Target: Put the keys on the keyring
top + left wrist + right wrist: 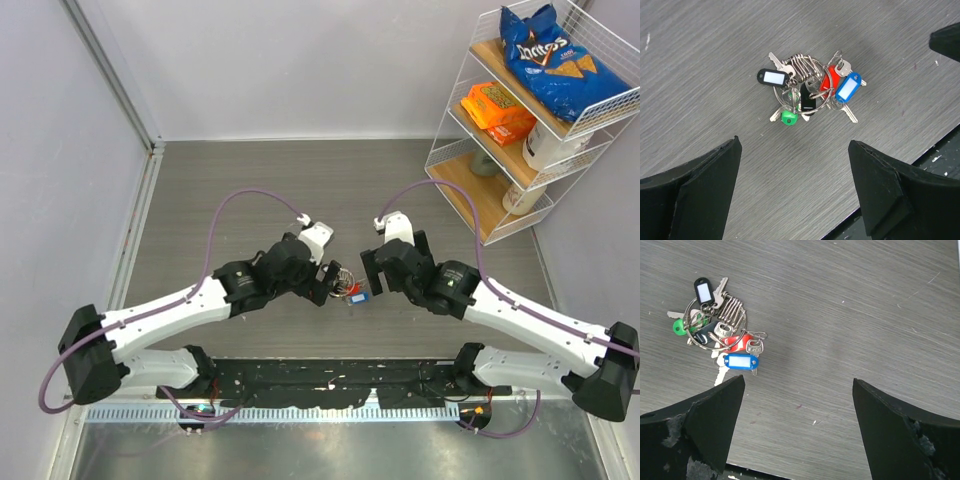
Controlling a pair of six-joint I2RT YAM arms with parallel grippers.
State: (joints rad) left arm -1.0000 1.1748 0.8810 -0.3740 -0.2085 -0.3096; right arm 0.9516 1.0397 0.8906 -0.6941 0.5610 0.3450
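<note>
Left gripper (pixel 328 282): jaws spread wide, holding nothing; in the wrist view, fingers (pixel 700 190) at the lower left and lower right of the frame, clear of the cluster.
Right gripper (pixel 368 270): jaws spread wide, holding nothing; in its wrist view, both fingers (pixel 705 425) along the lower edge, apart from the cluster.
Keys (pixel 807 92): bunched in one flat heap on the table (pixel 250 170); just below the centre of the top view, between the two grippers; upper centre of the left wrist view; upper left of the right wrist view (pixel 720 335).
Keyring (pixel 685 320): thin wire loop lying within the heap, touching several keys; which keys are threaded on it cannot be told.
Tags: blue tag (pixel 848 86) at the right edge of the heap, red tag (pixel 829 80) just beside it, green head (pixel 788 118) at the lower edge, black tag (pixel 772 77) at the left.
Rack (pixel 530 120): white wire shelves, upper right of the top view, well apart from the keys; blue chip bag (pixel 545 55) on the top shelf, orange box (pixel 497 108) below it.
</note>
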